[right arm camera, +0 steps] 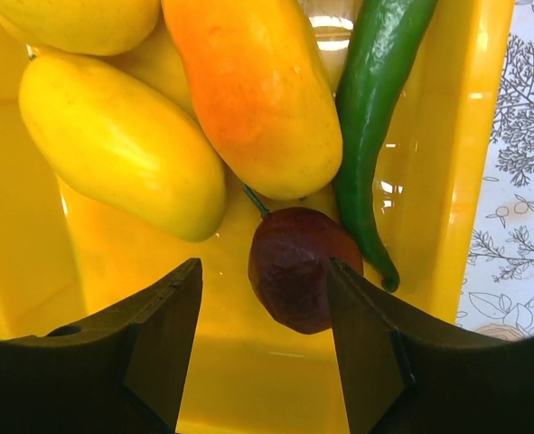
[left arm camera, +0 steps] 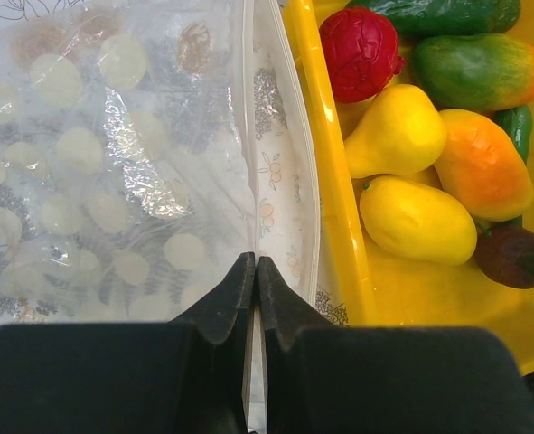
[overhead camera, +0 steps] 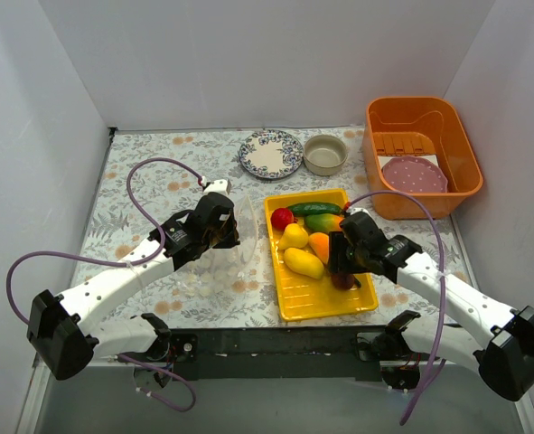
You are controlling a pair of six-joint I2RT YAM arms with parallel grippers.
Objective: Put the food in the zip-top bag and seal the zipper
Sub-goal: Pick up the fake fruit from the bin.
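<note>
The left gripper (left arm camera: 255,271) has its jaws pinched shut on the zipper (left arm camera: 248,117) of the zip-top bag (left arm camera: 113,181), which the left wrist view shows. The bag lies beside the yellow tray (overhead camera: 316,298), which holds the food (overhead camera: 303,262). The right gripper (right arm camera: 262,276) has its jaws apart, straddling a dark purple piece (right arm camera: 294,280); this is clear in the right wrist view.

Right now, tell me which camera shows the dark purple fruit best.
The right wrist view: the dark purple fruit sits large in the middle, on the yellow tray, between the open right fingers. The left wrist view catches that fruit small at its right edge; the top view shows only a dark speck.
</note>
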